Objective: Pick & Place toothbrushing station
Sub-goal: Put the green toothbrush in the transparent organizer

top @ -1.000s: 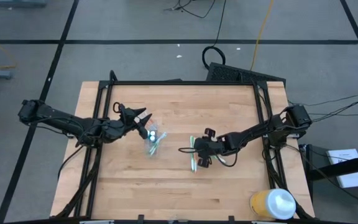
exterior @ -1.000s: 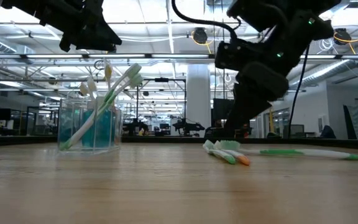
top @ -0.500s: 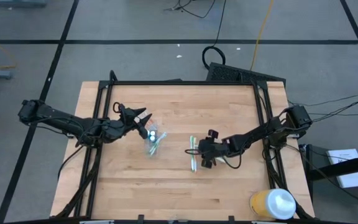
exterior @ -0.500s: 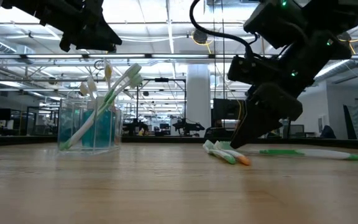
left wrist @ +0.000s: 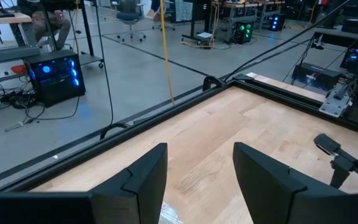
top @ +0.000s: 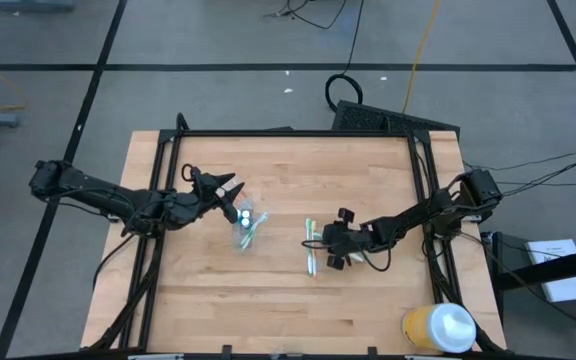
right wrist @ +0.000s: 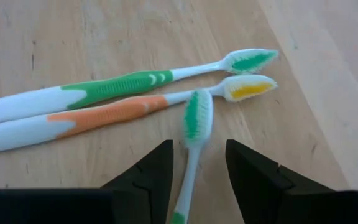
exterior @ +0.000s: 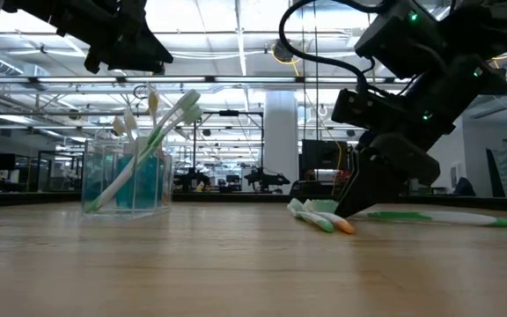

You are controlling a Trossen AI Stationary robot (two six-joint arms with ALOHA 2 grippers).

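On the wooden table (top: 288, 290), our right gripper (right wrist: 194, 163) straddles a loose brush (right wrist: 194, 134), jaws apart to grip it, while the left gripper (left wrist: 194, 163) hangs parted above the cup (exterior: 128, 180).

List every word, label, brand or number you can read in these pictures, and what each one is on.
None can be read.
Toothbrushes on the table: green, orange and white handles, no print visible.
Blue tubes in the clear cup: any label is too blurred to read.
Yellow container: no legible label.
Paper sheet beside the table: marks too small to read.
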